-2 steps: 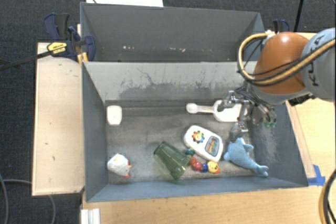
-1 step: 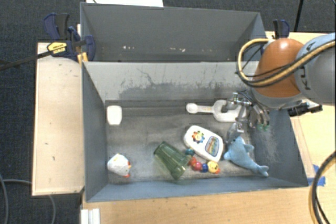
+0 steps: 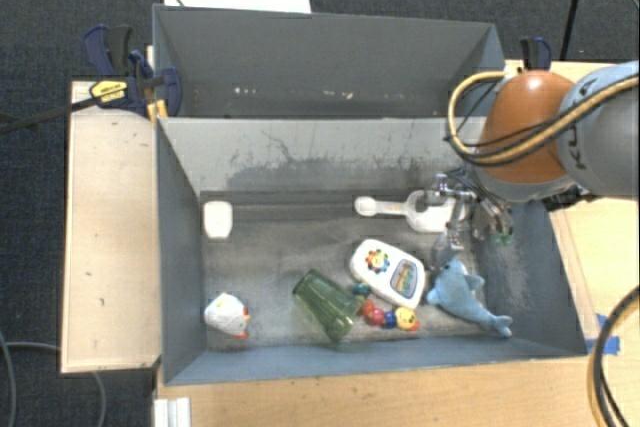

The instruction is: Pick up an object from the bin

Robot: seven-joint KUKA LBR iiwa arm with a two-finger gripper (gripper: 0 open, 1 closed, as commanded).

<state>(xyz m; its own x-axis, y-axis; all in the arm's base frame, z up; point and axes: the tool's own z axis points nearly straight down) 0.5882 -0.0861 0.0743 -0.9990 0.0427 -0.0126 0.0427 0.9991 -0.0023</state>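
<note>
The gripper (image 3: 462, 233) sits low at the right of the bin (image 3: 300, 165), and whether it is open or closed cannot be made out. It hides the wide end of the white scoop (image 3: 385, 207) by the back wall, and the blue plush shark (image 3: 465, 295) lies just in front of it. There is one of each thing: a white toy phone (image 3: 388, 273), a green cup (image 3: 325, 305), a row of coloured beads (image 3: 390, 317), a white block (image 3: 217, 219) and a white-and-red lump (image 3: 227, 315) too small to identify.

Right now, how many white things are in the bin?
4: a cube at left, a white-and-red toy front left, a scoop at the back by the tool, an oval button toy in the middle. The arm may hide more.
</note>
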